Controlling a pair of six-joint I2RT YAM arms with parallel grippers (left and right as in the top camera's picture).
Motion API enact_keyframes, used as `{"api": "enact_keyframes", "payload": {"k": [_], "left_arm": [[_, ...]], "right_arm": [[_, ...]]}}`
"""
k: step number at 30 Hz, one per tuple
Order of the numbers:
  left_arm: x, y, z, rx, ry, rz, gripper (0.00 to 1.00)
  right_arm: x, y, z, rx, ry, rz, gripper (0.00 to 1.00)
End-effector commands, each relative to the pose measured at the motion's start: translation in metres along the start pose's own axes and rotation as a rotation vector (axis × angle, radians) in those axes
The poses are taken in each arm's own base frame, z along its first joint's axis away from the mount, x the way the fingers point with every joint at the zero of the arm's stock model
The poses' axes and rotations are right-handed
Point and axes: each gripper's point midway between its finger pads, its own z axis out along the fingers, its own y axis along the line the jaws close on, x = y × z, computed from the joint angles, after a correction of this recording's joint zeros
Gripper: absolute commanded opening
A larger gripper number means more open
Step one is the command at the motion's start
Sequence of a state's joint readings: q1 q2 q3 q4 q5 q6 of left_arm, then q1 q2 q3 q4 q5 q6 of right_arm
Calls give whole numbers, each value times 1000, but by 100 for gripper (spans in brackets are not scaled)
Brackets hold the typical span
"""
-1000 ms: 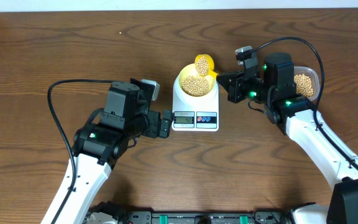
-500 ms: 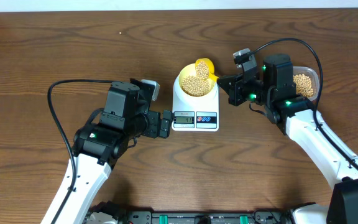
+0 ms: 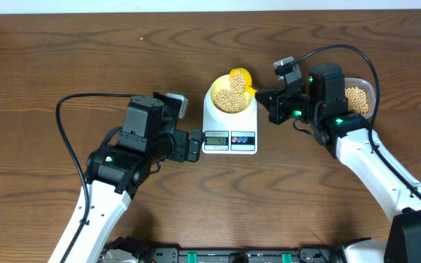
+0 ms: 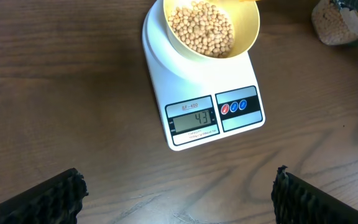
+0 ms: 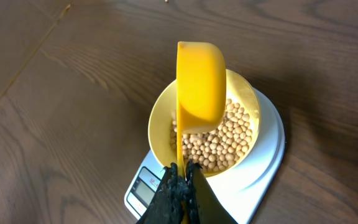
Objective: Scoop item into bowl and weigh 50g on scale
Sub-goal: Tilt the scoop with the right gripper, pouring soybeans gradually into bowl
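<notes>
The pale yellow bowl (image 3: 214, 90) stands on the white scale (image 3: 229, 126), holding a heap of tan beans (image 3: 230, 101). The display reads 43 in the left wrist view, where the scale (image 4: 197, 93), bowl (image 4: 248, 34) and beans (image 4: 201, 28) show. My right gripper (image 5: 181, 171) is shut on the handle of a bright yellow scoop (image 5: 199, 87). The scoop is rolled onto its side above the bowl (image 5: 159, 118) and beans (image 5: 225, 140). My left gripper (image 4: 179, 193) stands open over bare table just left of the scale, fingers (image 4: 48, 199) wide apart.
A clear plastic tub (image 3: 359, 98) of more beans sits to the right of the scale, behind my right arm, and also shows as the tub (image 4: 340, 25) in the left wrist view. A black cable (image 3: 68, 139) loops left of my left arm.
My right gripper has shifted slightly left and rolled the scoop a little further over the bowl. The left arm has not moved.
</notes>
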State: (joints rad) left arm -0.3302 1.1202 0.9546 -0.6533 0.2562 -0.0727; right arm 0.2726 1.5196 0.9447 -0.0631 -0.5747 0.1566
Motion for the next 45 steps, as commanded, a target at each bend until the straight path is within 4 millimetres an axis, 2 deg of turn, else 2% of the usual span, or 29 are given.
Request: {"api": "enact_keyframes", "payload": {"k": [1,35,45], "left_arm": [[0,1,0,-6,-2,18,98],[0,1,0,-6,-2,18,98],[0,1,0,-6,-2,18,98]], "right_arm": [[-1,-2,1,2,-3,31,1],[-1,-2,1,2,-4,28,1],[-1,-2,1,3,-4,-58,1]]}}
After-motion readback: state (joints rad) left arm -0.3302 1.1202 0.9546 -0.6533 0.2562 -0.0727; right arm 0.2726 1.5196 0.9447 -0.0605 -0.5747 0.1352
